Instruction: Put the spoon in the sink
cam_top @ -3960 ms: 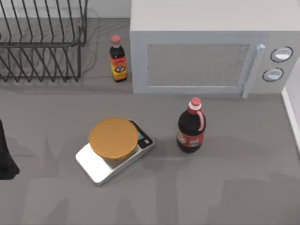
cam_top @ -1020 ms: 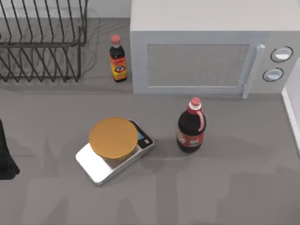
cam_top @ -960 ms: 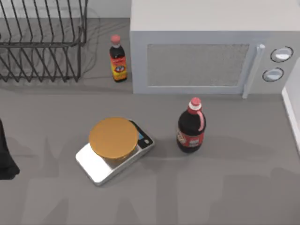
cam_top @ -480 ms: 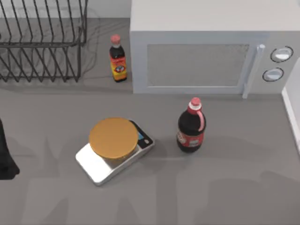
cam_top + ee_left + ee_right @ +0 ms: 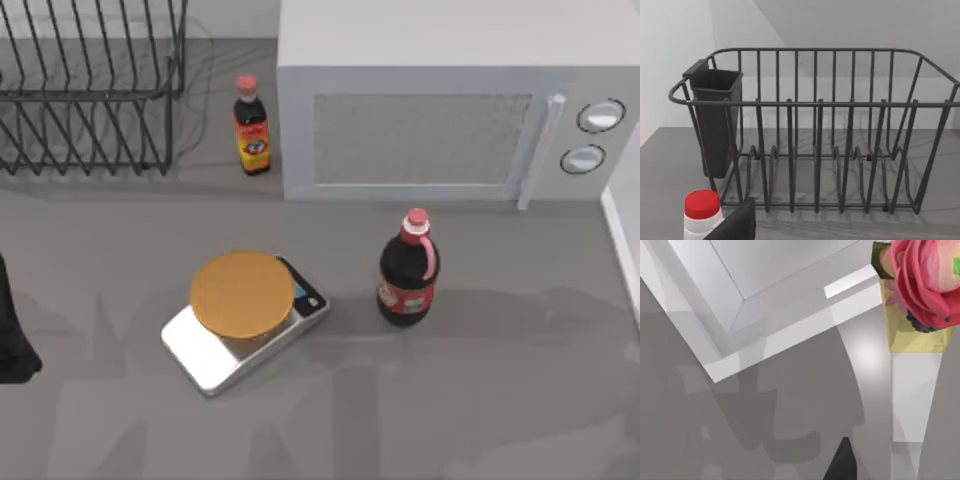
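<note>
Bright even light, soft tabletop [image 5: 520, 400] shadows

Two bottles [image 5: 252, 125] [image 5: 408, 269], one scale [image 5: 243, 320], one microwave [image 5: 440, 100]

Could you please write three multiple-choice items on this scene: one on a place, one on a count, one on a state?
1. What stands left of the microwave?
A. small sauce bottle
B. kitchen scale
C. a mug

2. How many round knobs does the microwave have?
A. one
B. two
C. four

3. The dish rack is:
A. full of plates
B. tipped over
C. upright, with no dishes

Answers: 1 A, the top view shows it by the microwave's left wall. 2 B, two knobs show, one below the other. 3 C, the left wrist view shows bare slots.
</note>
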